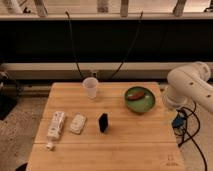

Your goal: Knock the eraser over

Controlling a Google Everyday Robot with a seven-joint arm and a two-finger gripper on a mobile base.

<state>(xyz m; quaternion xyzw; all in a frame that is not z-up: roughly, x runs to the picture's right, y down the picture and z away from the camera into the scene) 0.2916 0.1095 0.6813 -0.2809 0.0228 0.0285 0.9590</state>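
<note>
- Standing upright on counter [125,150]: eraser [103,122]. Flat white gadget [77,123] just left of it, clear cup [90,87] well behind it.
- Hanging well right of eraser, beyond green bowl [140,100]: end effector [171,115]. Open or closed, cannot tell.
- Probably light, stiff, narrow-based; should tip easily.
- No grasp needed. Push high on broad face; pushed low, likely just slides.

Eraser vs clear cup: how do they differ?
The eraser is black, opaque and shorter, near the middle of the table; the cup is clear, taller, near the back edge. Eraser is blocky, cup round. Both stand upright, untouched; the gripper is by the right edge.
</note>
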